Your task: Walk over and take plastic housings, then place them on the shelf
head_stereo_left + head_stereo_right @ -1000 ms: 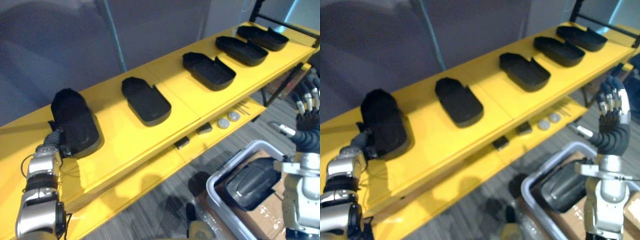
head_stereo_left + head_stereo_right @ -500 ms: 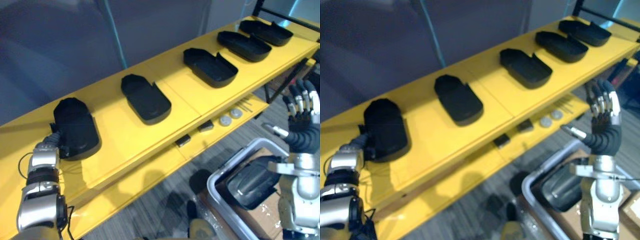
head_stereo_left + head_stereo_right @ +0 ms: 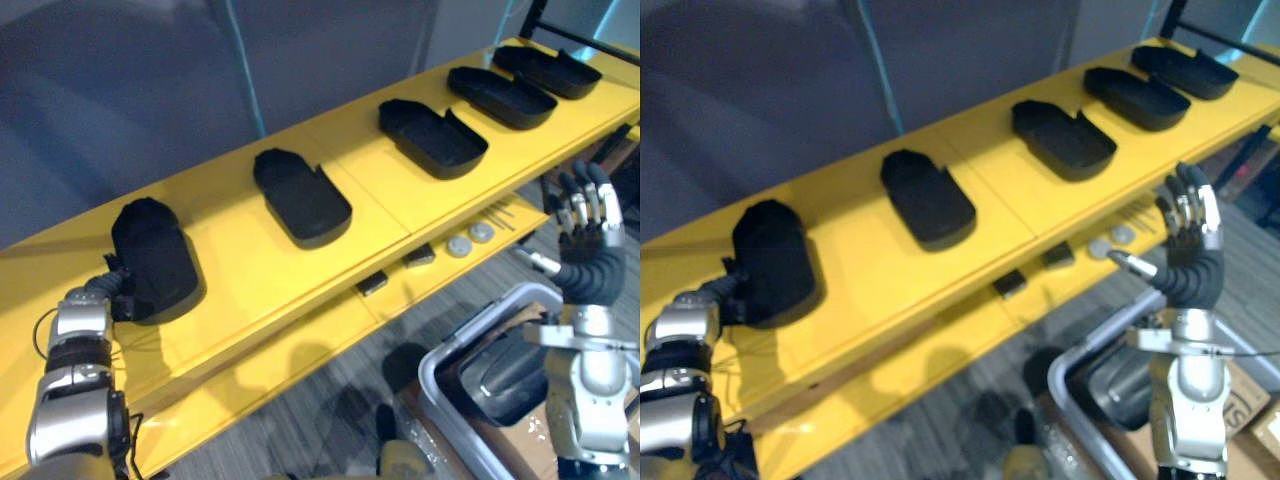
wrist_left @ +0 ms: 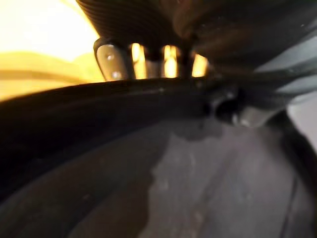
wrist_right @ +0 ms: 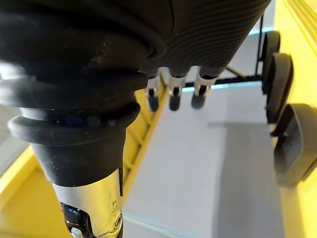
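Yellow two-tier shelf against a grey wall, seen from above. Five black plastic housings lie in a row on its upper tier, well apart from one another: leftmost housing, second housing, third housing, fourth housing and fifth housing. The four to the right lie cavity upward with their rims exposed; the leftmost appears to lie cavity upward too. A sixth housing rests in a grey bin on the floor at lower right. Left hand is against the near end of the leftmost housing; whether it grasps the shell or has let it go cannot be told. Right hand is raised near the shelf's front edge, above the bin, fingers straight and spread, holding nothing. Two round discs and two small dark blocks lie on the lower tier.

Handling, as judged: each housing looks like a thin-walled moulded shell, so it is probably light and fairly stiff, though the walls may flex under a hard squeeze. The smooth, dully shining surface in the left wrist view suggests a slippery skin. The best hold is likely on the rim at one end, thumb inside the cavity and fingers outside. A domed face offers little purchase and would want a grip across the side walls.
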Robot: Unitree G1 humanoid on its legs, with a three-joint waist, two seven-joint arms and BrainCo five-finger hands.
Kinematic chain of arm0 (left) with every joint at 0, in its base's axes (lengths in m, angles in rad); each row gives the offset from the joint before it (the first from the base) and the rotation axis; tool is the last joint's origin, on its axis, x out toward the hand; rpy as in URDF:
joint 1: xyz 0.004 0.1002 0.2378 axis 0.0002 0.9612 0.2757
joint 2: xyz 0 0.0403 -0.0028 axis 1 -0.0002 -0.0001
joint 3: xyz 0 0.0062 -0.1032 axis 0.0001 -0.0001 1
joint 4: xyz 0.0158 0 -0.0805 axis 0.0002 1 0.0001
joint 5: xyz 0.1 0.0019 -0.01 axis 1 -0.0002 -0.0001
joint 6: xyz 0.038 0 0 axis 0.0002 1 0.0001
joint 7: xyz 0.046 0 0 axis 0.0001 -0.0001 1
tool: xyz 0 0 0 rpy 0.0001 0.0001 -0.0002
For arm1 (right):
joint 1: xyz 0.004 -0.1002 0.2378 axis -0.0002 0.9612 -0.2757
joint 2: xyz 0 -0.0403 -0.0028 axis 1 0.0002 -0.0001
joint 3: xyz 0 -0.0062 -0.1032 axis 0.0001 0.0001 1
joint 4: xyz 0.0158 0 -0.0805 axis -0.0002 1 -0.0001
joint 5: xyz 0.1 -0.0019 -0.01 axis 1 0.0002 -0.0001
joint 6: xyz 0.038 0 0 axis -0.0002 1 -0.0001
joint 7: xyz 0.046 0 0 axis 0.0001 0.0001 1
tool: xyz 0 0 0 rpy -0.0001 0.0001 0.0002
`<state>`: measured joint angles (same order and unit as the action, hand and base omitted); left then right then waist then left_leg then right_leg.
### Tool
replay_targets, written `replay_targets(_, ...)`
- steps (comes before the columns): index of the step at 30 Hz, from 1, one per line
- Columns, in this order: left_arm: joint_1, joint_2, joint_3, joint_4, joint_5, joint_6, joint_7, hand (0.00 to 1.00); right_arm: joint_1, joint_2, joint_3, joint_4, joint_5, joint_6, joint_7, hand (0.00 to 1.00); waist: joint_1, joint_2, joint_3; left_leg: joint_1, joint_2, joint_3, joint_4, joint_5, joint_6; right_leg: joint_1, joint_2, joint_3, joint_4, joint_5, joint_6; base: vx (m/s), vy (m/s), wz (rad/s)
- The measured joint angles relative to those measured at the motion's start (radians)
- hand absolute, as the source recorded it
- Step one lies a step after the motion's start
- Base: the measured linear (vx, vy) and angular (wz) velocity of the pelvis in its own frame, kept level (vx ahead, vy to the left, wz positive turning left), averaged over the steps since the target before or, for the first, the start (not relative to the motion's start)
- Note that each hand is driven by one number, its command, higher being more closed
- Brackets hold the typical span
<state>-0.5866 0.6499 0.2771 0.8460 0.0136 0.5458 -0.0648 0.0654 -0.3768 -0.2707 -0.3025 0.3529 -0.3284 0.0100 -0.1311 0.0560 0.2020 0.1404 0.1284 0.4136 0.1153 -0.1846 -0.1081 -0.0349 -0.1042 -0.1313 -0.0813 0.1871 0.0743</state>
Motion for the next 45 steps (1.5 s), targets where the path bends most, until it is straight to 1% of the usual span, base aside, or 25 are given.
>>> replay_targets(4, 0.000, 0.000, 0.022, 0.005, -0.073, -0.002, 0.057, 0.00, -0.003, 0.000, 0.000, 0.000, 0.000, 0.001, -0.004, 0.00, 0.000, -0.002, 0.001, 0.000, 0.000, -0.002, -0.001, 0.000, 0.000, 0.000, -0.001, -0.001, 0.000, 0.000, 0.000, -0.01, -0.001, 0.00)
replay_targets(7, 0.001, 0.000, 0.024, 0.012, -0.128, -0.019, 0.094, 0.00, -0.003, 0.000, 0.000, 0.000, 0.000, 0.001, -0.005, 0.00, -0.001, -0.003, 0.002, -0.002, -0.002, -0.016, -0.002, 0.001, 0.001, 0.003, -0.002, -0.005, -0.003, 0.000, 0.000, -0.03, -0.006, 0.05)
replay_targets(11, 0.001, 0.000, 0.024, 0.010, -0.158, -0.037, 0.124, 0.00, -0.008, 0.000, 0.000, 0.000, 0.001, 0.001, -0.005, 0.00, 0.002, -0.008, 0.004, -0.003, -0.002, -0.019, -0.003, 0.002, 0.001, 0.003, -0.005, -0.006, -0.008, 0.000, 0.000, -0.04, 0.000, 0.02)
replay_targets(16, 0.010, -0.001, 0.024, 0.003, -0.172, -0.075, 0.187, 0.00, -0.010, 0.000, 0.023, 0.001, 0.006, 0.001, -0.009, 0.00, 0.006, -0.011, 0.003, -0.004, -0.003, -0.022, -0.004, 0.005, 0.002, 0.004, -0.008, -0.009, -0.009, 0.001, 0.001, -0.01, 0.002, 0.01)
replay_targets(17, 0.013, -0.001, 0.025, -0.010, -0.179, -0.091, 0.209, 0.00, -0.010, 0.000, 0.024, 0.003, 0.006, 0.001, -0.010, 0.00, 0.009, -0.013, 0.003, -0.005, -0.004, -0.024, -0.004, 0.005, 0.003, 0.004, -0.009, -0.009, -0.009, 0.001, 0.002, -0.02, -0.006, 0.07)
replay_targets(19, 0.034, 0.000, 0.030, -0.074, -0.218, -0.111, 0.219, 0.00, -0.006, 0.002, 0.024, 0.005, 0.006, 0.001, -0.011, 0.00, 0.010, -0.014, 0.002, -0.005, -0.008, -0.031, -0.003, 0.007, 0.005, 0.004, -0.006, -0.019, 0.000, 0.003, 0.004, 0.00, -0.013, 0.12)
replay_targets(20, 0.043, 0.000, 0.033, -0.115, -0.253, -0.139, 0.221, 0.00, 0.001, 0.006, 0.024, 0.006, 0.006, -0.001, -0.011, 0.00, 0.011, -0.014, 0.002, -0.009, -0.012, -0.042, -0.004, 0.009, 0.008, 0.005, -0.009, -0.028, 0.000, 0.003, 0.004, -0.02, 0.002, 0.22)
replay_targets(21, 0.047, 0.004, 0.034, -0.150, -0.259, -0.163, 0.223, 0.00, 0.005, 0.013, 0.024, 0.007, 0.006, -0.001, -0.010, 0.00, 0.012, -0.015, 0.001, -0.016, -0.016, -0.049, -0.004, 0.012, 0.011, 0.005, -0.013, -0.036, 0.000, 0.004, 0.004, -0.03, 0.010, 0.20)
replay_targets(22, 0.053, 0.008, 0.036, -0.169, -0.279, -0.177, 0.223, 0.00, 0.005, 0.018, 0.026, 0.008, 0.006, -0.001, -0.010, 0.00, 0.014, -0.015, 0.001, -0.018, -0.017, -0.049, -0.004, 0.013, 0.012, 0.003, -0.014, -0.037, 0.000, 0.004, 0.004, -0.04, 0.005, 0.13)
replay_targets(24, 0.101, 0.014, 0.069, -0.253, -0.353, -0.250, 0.214, 0.00, 0.011, 0.028, 0.031, 0.012, 0.007, -0.001, -0.007, 0.00, 0.022, -0.013, 0.000, -0.018, -0.017, -0.050, -0.004, 0.014, 0.013, 0.005, -0.015, -0.038, 0.000, 0.004, 0.005, -0.05, -0.003, 0.01)
replay_targets(27, 0.153, 0.013, 0.076, -0.343, -0.409, -0.305, 0.197, 0.00, 0.025, 0.030, 0.031, 0.013, 0.009, -0.002, -0.006, 0.00, 0.038, -0.011, -0.001, -0.020, -0.017, -0.052, -0.003, 0.015, 0.015, 0.008, -0.015, -0.041, 0.000, 0.004, 0.005, -0.04, -0.007, 0.05)
replay_targets(28, 0.193, 0.012, 0.079, -0.404, -0.442, -0.337, 0.181, 0.00, 0.033, 0.039, 0.031, 0.014, 0.009, -0.002, -0.004, 0.00, 0.039, -0.010, -0.001, -0.020, -0.017, -0.067, -0.003, 0.017, 0.015, 0.016, -0.016, -0.054, -0.001, 0.004, 0.004, -0.04, -0.012, 0.18)
replay_targets(29, 0.208, 0.009, 0.085, -0.429, -0.464, -0.348, 0.172, 0.00, 0.036, 0.043, 0.030, 0.014, 0.009, -0.002, -0.004, 0.00, 0.039, -0.009, -0.002, -0.020, -0.016, -0.074, -0.003, 0.018, 0.015, 0.019, -0.016, -0.060, -0.002, 0.003, 0.004, -0.05, -0.012, 0.20)
replay_targets(32, 0.312, -0.031, 0.141, -0.585, -0.560, -0.403, 0.132, 0.00, 0.044, 0.056, 0.027, 0.015, 0.009, -0.011, 0.004, 0.00, 0.059, 0.002, -0.011, -0.022, -0.015, -0.077, -0.004, 0.019, 0.014, 0.020, -0.016, -0.064, -0.009, 0.001, 0.001, -0.06, -0.011, 0.05)
replay_targets(34, 0.387, -0.090, 0.161, -0.683, -0.591, -0.443, 0.125, 0.00, 0.047, 0.061, 0.027, 0.018, 0.009, -0.019, 0.014, 0.00, 0.069, 0.018, -0.033, -0.028, -0.015, -0.082, -0.004, 0.019, 0.014, 0.020, -0.017, -0.075, -0.009, -0.001, -0.001, -0.02, 0.000, 0.14)
replay_targets(35, 0.432, -0.128, 0.169, -0.735, -0.603, -0.481, 0.128, 0.00, 0.046, 0.067, 0.027, 0.020, 0.009, -0.023, 0.014, 0.00, 0.070, 0.027, -0.049, -0.036, -0.015, -0.097, -0.004, 0.022, 0.015, 0.020, -0.019, -0.090, -0.009, -0.002, -0.003, -0.01, 0.000, 0.24)
replay_targets(36, 0.480, -0.174, 0.186, -0.804, -0.606, -0.542, 0.140, 0.00, 0.045, 0.076, 0.027, 0.024, 0.009, -0.033, 0.013, 0.00, 0.078, 0.031, -0.054, -0.036, -0.014, -0.102, -0.005, 0.024, 0.014, 0.022, -0.018, -0.095, -0.009, -0.002, -0.003, -0.01, -0.003, 0.18)
replay_targets(37, 0.500, -0.197, 0.195, -0.844, -0.605, -0.570, 0.147, 0.00, 0.046, 0.081, 0.027, 0.027, 0.008, -0.040, 0.013, 0.00, 0.087, 0.032, -0.054, -0.036, -0.013, -0.102, -0.005, 0.025, 0.013, 0.022, -0.018, -0.095, -0.009, -0.002, -0.003, -0.02, -0.008, 0.11)
replay_targets(39, 0.588, -0.316, 0.239, -1.024, -0.590, -0.707, 0.206, 0.00, 0.048, 0.128, 0.029, 0.030, 0.006, -0.051, 0.008, 0.00, 0.105, 0.030, -0.056, -0.036, -0.011, -0.116, -0.006, 0.029, 0.013, 0.035, -0.018, -0.114, -0.010, -0.005, -0.006, -0.04, -0.012, 0.18)
replay_targets(40, 0.611, -0.349, 0.251, -1.069, -0.577, -0.740, 0.225, 0.00, 0.049, 0.143, 0.031, 0.030, 0.006, -0.051, 0.007, 0.00, 0.111, 0.029, -0.059, -0.037, -0.011, -0.121, -0.006, 0.029, 0.013, 0.037, -0.018, -0.117, -0.010, -0.006, -0.006, -0.04, -0.011, 0.17)
replay_targets(41, 0.658, -0.413, 0.275, -1.144, -0.526, -0.815, 0.280, 0.00, 0.050, 0.169, 0.040, 0.030, 0.005, -0.055, 0.005, 0.00, 0.122, 0.025, -0.066, -0.038, -0.009, -0.127, -0.006, 0.029, 0.013, 0.038, -0.017, -0.120, -0.010, -0.008, -0.008, -0.04, -0.011, 0.12)
replay_targets(42, 0.692, -0.462, 0.295, -1.194, -0.500, -0.861, 0.317, 0.00, 0.052, 0.190, 0.047, 0.029, 0.005, -0.059, 0.004, 0.00, 0.129, 0.023, -0.071, -0.040, -0.008, -0.130, -0.006, 0.029, 0.014, 0.040, -0.017, -0.128, -0.010, -0.009, -0.009, -0.04, -0.014, 0.13)
replay_targets(43, 0.712, -0.489, 0.303, -1.220, -0.481, -0.888, 0.339, 0.00, 0.055, 0.202, 0.051, 0.028, 0.005, -0.060, 0.003, 0.00, 0.134, 0.022, -0.074, -0.041, -0.008, -0.134, -0.007, 0.030, 0.015, 0.043, -0.017, -0.134, -0.010, -0.009, -0.009, -0.03, -0.011, 0.27)
replay_targets(44, 0.763, -0.559, 0.310, -1.278, -0.420, -0.945, 0.406, 0.00, 0.070, 0.234, 0.067, 0.028, 0.005, -0.060, -0.001, 0.00, 0.149, 0.015, -0.078, -0.039, -0.006, -0.150, -0.007, 0.029, 0.016, 0.055, -0.017, -0.150, -0.010, -0.015, -0.008, -0.03, -0.012, 0.31)
replay_targets(45, 0.807, -0.604, 0.308, -1.319, -0.368, -0.970, 0.439, 0.00, 0.076, 0.252, 0.088, 0.027, -0.004, -0.060, -0.006, 0.00, 0.162, 0.011, -0.082, -0.040, -0.005, -0.159, -0.006, 0.030, 0.016, 0.063, -0.017, -0.162, -0.010, -0.019, -0.011, -0.03, -0.011, 0.33)
